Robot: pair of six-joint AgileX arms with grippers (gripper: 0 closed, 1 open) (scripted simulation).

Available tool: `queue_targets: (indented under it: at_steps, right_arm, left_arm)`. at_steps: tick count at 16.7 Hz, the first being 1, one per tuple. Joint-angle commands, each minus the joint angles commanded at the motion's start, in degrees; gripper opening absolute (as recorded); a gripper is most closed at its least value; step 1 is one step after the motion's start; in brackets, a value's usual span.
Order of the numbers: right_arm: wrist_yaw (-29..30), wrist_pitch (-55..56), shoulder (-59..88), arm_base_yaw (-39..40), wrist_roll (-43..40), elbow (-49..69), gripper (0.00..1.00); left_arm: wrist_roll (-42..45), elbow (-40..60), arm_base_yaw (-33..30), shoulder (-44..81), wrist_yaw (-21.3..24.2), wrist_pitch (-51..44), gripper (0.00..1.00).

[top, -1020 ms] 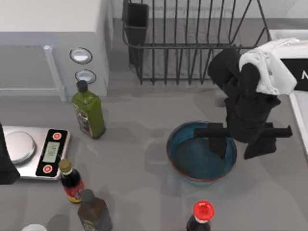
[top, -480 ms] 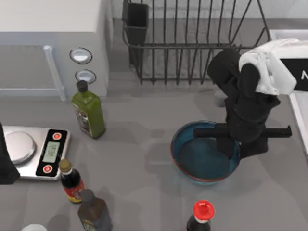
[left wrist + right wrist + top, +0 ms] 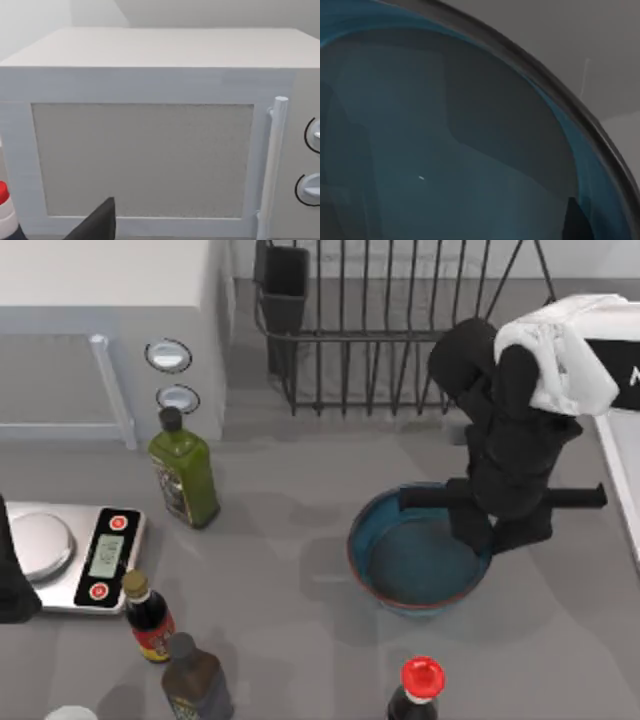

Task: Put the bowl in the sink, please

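Right hand (image 3: 497,532) pinches the bowl (image 3: 415,560) at its right rim, one finger inside, one outside. Bowl sits right of centre on the grey tabletop (image 3: 280,570), in front of the dish rack (image 3: 400,330). Sink (image 3: 620,470) at right edge. Left hand (image 3: 12,580) parked far left, finger state unclear.

bowl (image 3: 415,565) before dish rack (image 3: 400,330), left of sink (image 3: 622,480)

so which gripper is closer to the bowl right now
Right. The right gripper is at the bowl, over its right rim with one finger inside. The left arm is parked at the table's far left edge, beside the scale, with bottles between it and the bowl.
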Motion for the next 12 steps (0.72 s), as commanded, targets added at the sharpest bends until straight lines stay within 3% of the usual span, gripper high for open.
queue_targets:
  at_steps: [7,12]
  right_arm:
    - [-0.1,-23.0,-3.4,-0.2,-0.2,17.5,0.0]
    - [-0.1,-28.5,-5.3,-0.3,-0.5,22.8,0.0]
  left_arm:
    - [0.0,0.0,0.0,0.0,0.0,0.0,1.0]
    - [0.0,0.0,0.0,0.0,0.0,0.0,1.0]
